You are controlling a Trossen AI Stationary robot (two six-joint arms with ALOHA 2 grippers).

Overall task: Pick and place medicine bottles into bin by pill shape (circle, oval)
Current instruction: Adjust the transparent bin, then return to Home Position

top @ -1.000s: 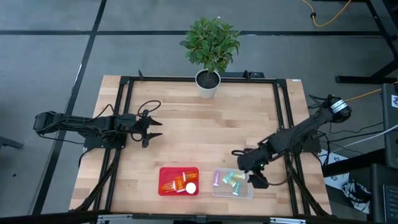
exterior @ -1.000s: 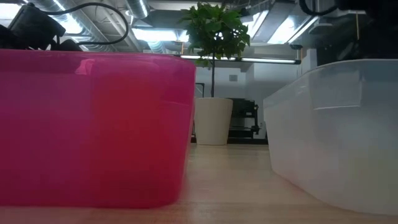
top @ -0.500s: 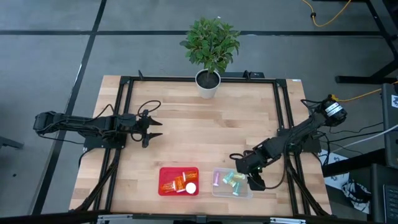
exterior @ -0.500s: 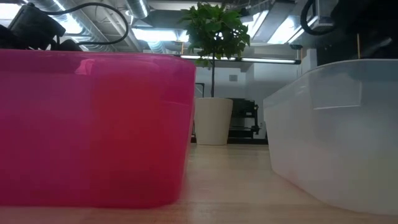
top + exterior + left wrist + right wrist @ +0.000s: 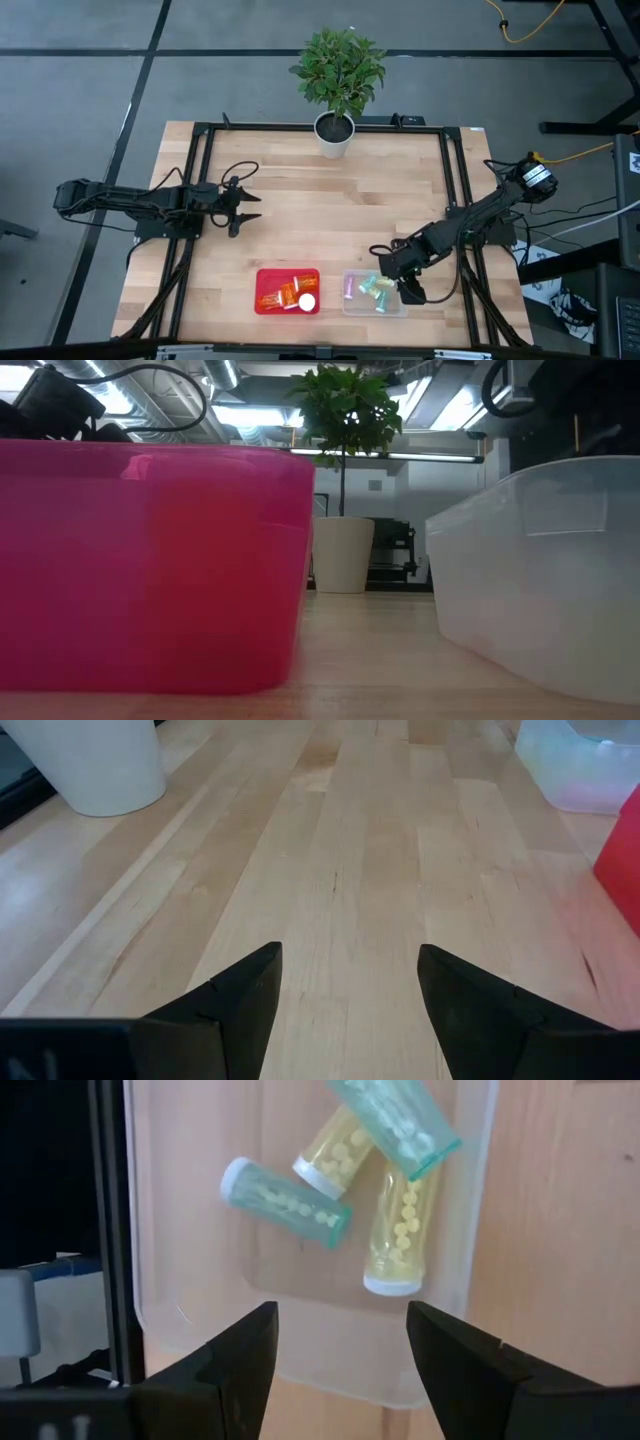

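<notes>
Several pastel medicine bottles (image 5: 285, 1198), teal and yellow with round pills inside, lie on their sides in a clear bin (image 5: 375, 294). Orange medicine bottles (image 5: 285, 294) with white caps lie in the red bin (image 5: 262, 275) to its left. My right gripper (image 5: 340, 1370) hangs open over the clear bin's right end (image 5: 300, 1335), pointing steeply down, with nothing between its fingers. My left gripper (image 5: 250, 207) waits open and low over bare wood at the table's left. My right gripper's open fingers (image 5: 250, 1355) stand over the clear bin's end wall (image 5: 330, 1342); I cannot tell whether they touch it.
A potted plant (image 5: 337, 75) in a white pot stands at the table's far edge. A black frame (image 5: 200, 180) runs round the tabletop. The two bins sit side by side near the front edge, with bare wood (image 5: 370, 870) between them and the plant.
My right gripper has sunk a little toward the clear bin and tipped more steeply down, staying open. In the low view the clear bin has shifted slightly. The left arm has kept still.
</notes>
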